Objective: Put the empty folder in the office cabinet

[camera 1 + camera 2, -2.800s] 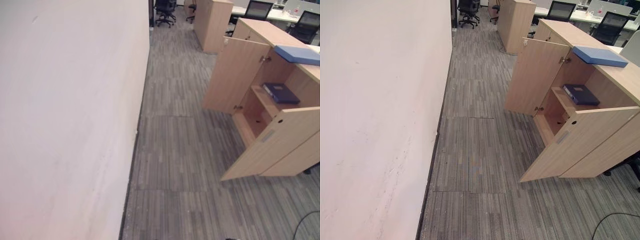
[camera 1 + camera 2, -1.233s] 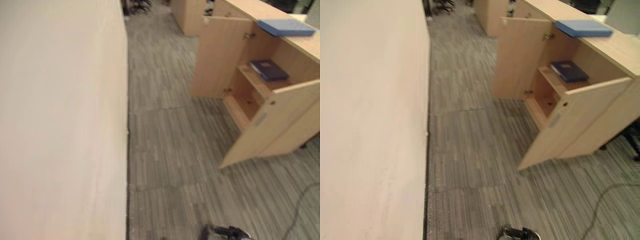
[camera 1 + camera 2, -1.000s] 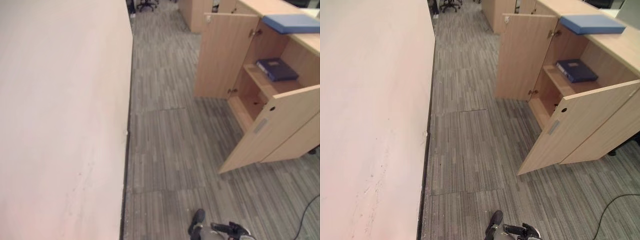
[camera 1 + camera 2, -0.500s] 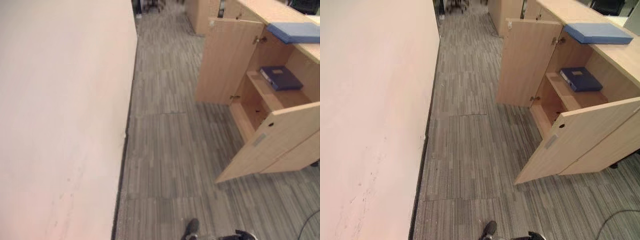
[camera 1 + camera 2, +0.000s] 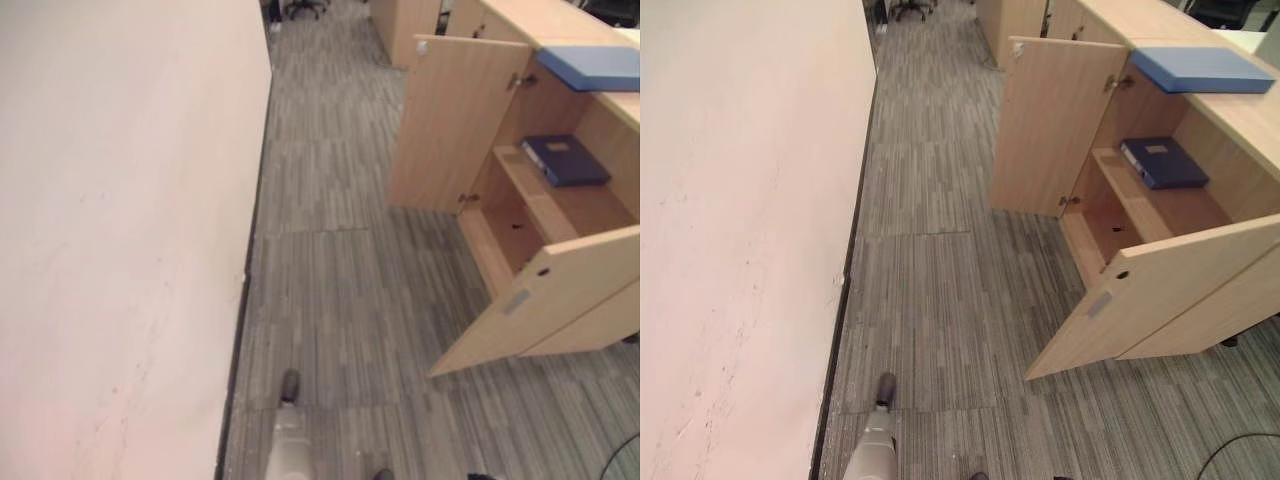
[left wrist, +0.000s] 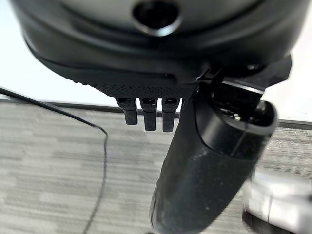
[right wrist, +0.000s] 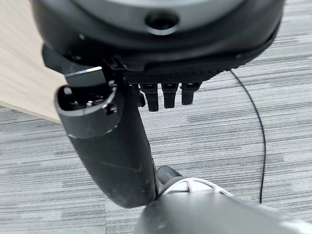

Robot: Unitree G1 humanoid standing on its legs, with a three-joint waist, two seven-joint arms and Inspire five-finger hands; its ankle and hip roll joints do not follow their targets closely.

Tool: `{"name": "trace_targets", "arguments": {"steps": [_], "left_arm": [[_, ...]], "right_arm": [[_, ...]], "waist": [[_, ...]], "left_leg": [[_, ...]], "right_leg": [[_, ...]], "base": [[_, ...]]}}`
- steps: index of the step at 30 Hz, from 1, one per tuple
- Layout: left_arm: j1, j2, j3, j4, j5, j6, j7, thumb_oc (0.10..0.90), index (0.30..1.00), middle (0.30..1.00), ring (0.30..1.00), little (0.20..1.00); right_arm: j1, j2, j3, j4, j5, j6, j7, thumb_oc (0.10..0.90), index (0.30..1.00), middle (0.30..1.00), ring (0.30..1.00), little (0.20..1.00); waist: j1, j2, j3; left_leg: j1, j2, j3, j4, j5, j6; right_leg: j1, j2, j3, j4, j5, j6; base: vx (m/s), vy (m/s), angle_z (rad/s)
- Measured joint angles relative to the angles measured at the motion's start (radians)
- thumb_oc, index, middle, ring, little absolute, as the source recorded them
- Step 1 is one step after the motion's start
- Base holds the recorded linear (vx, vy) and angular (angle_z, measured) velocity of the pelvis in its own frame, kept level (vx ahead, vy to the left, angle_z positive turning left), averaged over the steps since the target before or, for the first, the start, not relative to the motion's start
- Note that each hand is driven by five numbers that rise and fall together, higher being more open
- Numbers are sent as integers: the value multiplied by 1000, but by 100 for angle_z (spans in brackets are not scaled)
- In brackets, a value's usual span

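Observation:
The office cabinet [image 5: 1050, 125] stands at the right with both doors swung open over the carpet. A dark blue folder [image 5: 1162, 162] lies flat on its upper shelf. A light blue folder [image 5: 1203, 68] lies on the cabinet's top. The lower compartment [image 5: 1108, 228] holds nothing that I can see. My left hand [image 6: 204, 170] hangs above the carpet near the wall's base, fingers relaxed and holding nothing. My right hand [image 7: 112, 156] hangs over the carpet beside a wooden panel, also relaxed and holding nothing. Both hands are well short of the cabinet.
A long white wall [image 5: 120, 200] runs along the left. A strip of grey carpet [image 5: 330, 280] lies between it and the cabinet. The nearer open door [image 5: 1160, 300] juts into this aisle. Office chairs [image 5: 300, 8] and another wooden cabinet [image 5: 405, 25] stand far ahead.
The whole picture has shifted as the camera swayed and moved slightly. The cabinet, its doors and both folders stay where they were.

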Motion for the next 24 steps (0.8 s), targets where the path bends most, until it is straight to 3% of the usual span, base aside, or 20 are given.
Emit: {"name": "trace_targets", "arguments": {"steps": [1,2,4,5,6,8,9,10,11,12,14,15,17,18,19,20,21,22,23,24], "left_arm": [[7,-18,24,-5,0,-4,-2,800,900,900,900,900],[21,-18,24,-3,0,-1,-7,800,900,900,900,900],[34,-20,21,3,1,0,-6,800,900,900,900,900],[38,-20,21,3,2,0,-5,800,900,900,900,900],[36,17,20,-7,9,0,2,800,900,900,900,900],[18,49,20,-24,13,-2,10,800,900,900,900,900],[-20,73,10,-37,32,-3,14,800,900,900,900,900],[-29,74,1,-48,33,-10,14,800,900,900,900,900],[-43,87,-6,-63,36,-21,15,800,900,900,900,900],[-60,84,-13,-90,38,-31,16,800,900,900,900,900],[-64,80,-11,-83,40,-34,15,800,900,900,900,900],[-77,63,-38,-58,40,-21,12,800,900,900,900,900],[-51,45,-72,-51,48,-13,-17,800,900,900,900,900],[5,48,-112,-90,50,-17,-73,800,900,900,900,900],[12,51,-128,-102,69,-20,-74,800,900,900,900,900],[17,54,-130,-107,70,-21,-73,800,900,900,900,900],[8,54,-146,-109,70,-20,-53,800,900,900,900,900],[-2,49,-161,-89,71,-4,-11,800,900,900,900,900],[-5,49,-151,-81,71,0,-6,800,900,900,900,900],[-6,44,-142,-79,70,2,6,800,900,900,900,900]], "right_arm": [[8,-4,-7,9,-26,3,3,800,900,900,900,900],[19,-6,-7,9,-36,3,4,800,900,900,900,900],[55,-16,-11,8,-55,2,6,800,900,900,900,900],[69,-21,-9,6,-57,3,5,800,900,900,900,900],[59,14,-3,5,-59,6,9,800,900,900,900,900],[50,43,-3,-3,-59,6,12,800,900,900,900,900],[36,61,2,-7,-61,6,15,800,900,900,900,900],[25,68,3,-4,-62,7,17,800,900,900,900,900],[9,76,3,-5,-63,8,24,800,900,900,900,900],[-13,83,5,-8,-64,2,28,800,900,900,900,900],[-38,103,30,-25,-72,4,29,800,900,900,900,900],[-37,83,67,-41,-89,23,26,800,900,900,900,900],[-7,70,80,-38,-100,28,26,800,900,900,900,900],[-19,81,93,-40,-100,43,30,800,900,900,900,900],[-28,94,96,-44,-100,36,30,800,900,900,900,900],[-34,103,102,-48,-99,33,31,800,900,900,900,900],[-51,111,103,-55,-98,30,36,800,900,900,900,900],[-81,115,103,-83,-98,19,39,800,900,900,900,900],[-93,114,104,-95,-98,13,41,800,900,900,900,900],[-108,107,104,-116,-96,11,41,800,900,900,900,900]], "waist": [[20,-17,-6],[23,-11,-23],[21,13,-58],[23,31,-73],[24,-45,-83],[18,-79,-78],[25,-96,-82],[26,-93,-80],[27,-102,-86],[48,-90,-88],[57,-86,-88],[43,-76,-70],[39,-57,-83],[66,-42,-87],[72,-39,-89],[74,-41,-90],[70,-31,-84],[41,-12,-62],[32,-11,-58],[16,-5,-34]], "left_leg": [[58,-10,18,0,-1,-6],[88,-28,21,3,-1,-6],[155,-85,44,0,-18,27],[175,-101,44,2,50,33],[180,-174,95,6,24,74],[180,-224,110,6,20,92],[185,-264,113,6,1,120],[190,-281,116,6,-5,129],[198,-307,119,6,-24,145],[225,-358,136,5,-45,168],[249,-416,152,9,-84,199],[272,-442,128,29,-116,243],[314,-458,114,25,-120,237],[355,-461,123,15,-139,253],[361,-461,123,13,-143,262],[365,-462,114,19,-145,271],[365,-453,106,19,-137,289],[364,-416,88,20,-138,289],[367,-410,84,21,-141,293],[391,-390,85,28,-156,292]], "right_leg": [[29,-21,24,-30,0,21],[55,-28,26,-52,14,22],[90,-52,26,-74,12,72],[95,-67,47,-73,9,106],[89,-145,63,-80,34,124],[89,-190,62,-90,55,103],[89,-235,61,-82,95,109],[89,-254,61,-74,94,112],[88,-272,56,-62,121,135],[100,-336,37,-33,138,165],[100,-390,36,24,156,187],[67,-463,0,184,127,198],[51,-515,-18,311,158,151],[37,-564,-54,412,227,157],[9,-597,-75,459,244,164],[-9,-592,-77,475,227,177],[-43,-573,-54,497,148,210],[-83,-505,-60,465,54,203],[-112,-479,-66,436,53,204],[-152,-415,-53,366,47,212]], "base": [[256,236,-35],[232,247,-38],[141,218,-9],[139,236,-30],[137,226,-29],[141,225,-1],[168,281,16],[121,210,17],[145,238,0],[291,430,-5],[350,556,5],[195,331,49],[140,170,40],[118,72,-8],[114,62,-15],[112,58,-5],[140,61,9],[153,59,12],[205,49,9],[103,1,-7]]}}
